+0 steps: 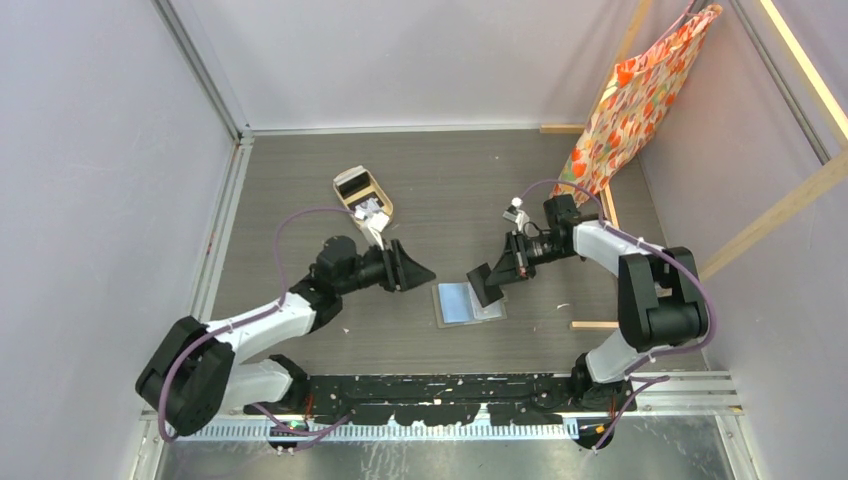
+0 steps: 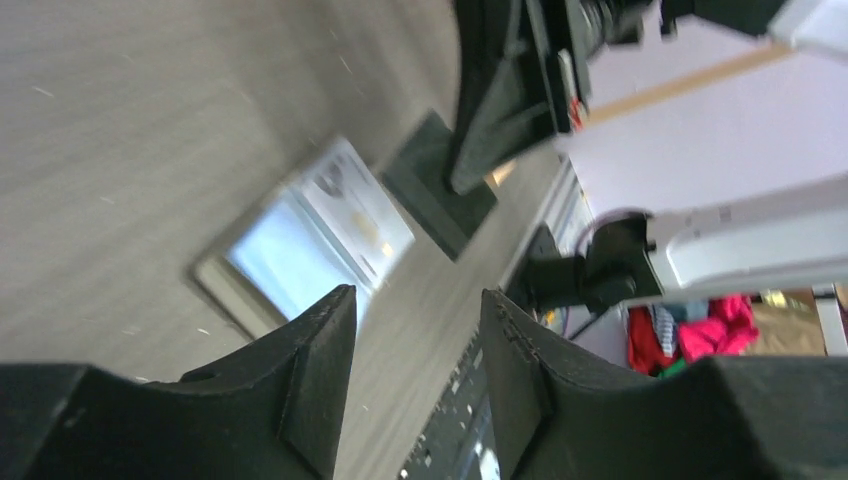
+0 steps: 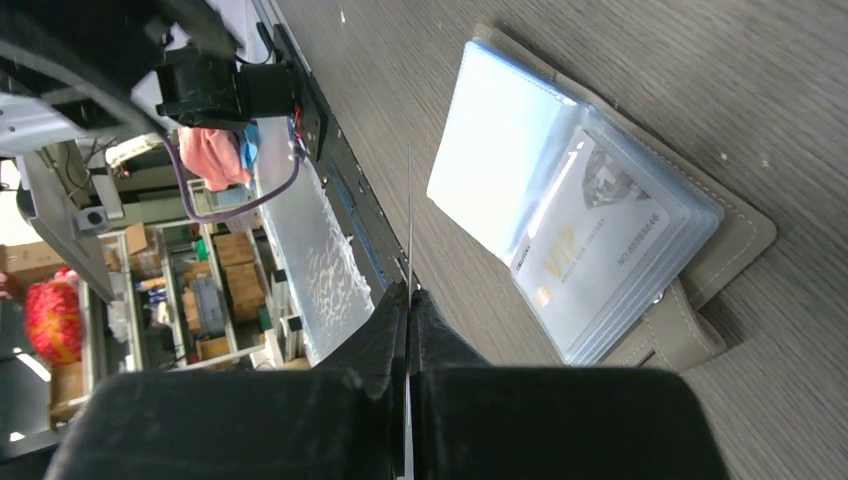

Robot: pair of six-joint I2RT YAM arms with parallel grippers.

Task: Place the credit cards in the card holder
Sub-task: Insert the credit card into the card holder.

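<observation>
**A:** Right claw (image 3: pixel 408 295) is pinching shut on a thin black rectangular plastic card (image 2: pixel 430 195), taking it by the middle of one long side so that the rest is hanging free below the fingertips. The wrist view is showing it edge-on only.

**B:** How is it likely handling?

**A:** Judging it light, stiff and slick. The thin faces are giving the pads little bite, so a grip on one long side is looking right, with the far side left free to lead into a sleeve. Any twist could be letting it slide.

**B:** Where is the target lying?

**A:** The small grey-brown fold-over card holder (image 3: pixel 745 235) is lying open and flat on the grey wood-grain table (image 1: pixel 300 180), bluish clear sleeves facing up. A white VIP card (image 3: pixel 590 250) is sitting in one sleeve. The held card is hovering near the holder's far right corner; I cannot tell whether they are touching.

**B:** Left claw?

**A:** Left claw (image 2: pixel 415 330) is hanging with its jaws apart and nothing between them. It is to the holder's left, apart from it.
</observation>
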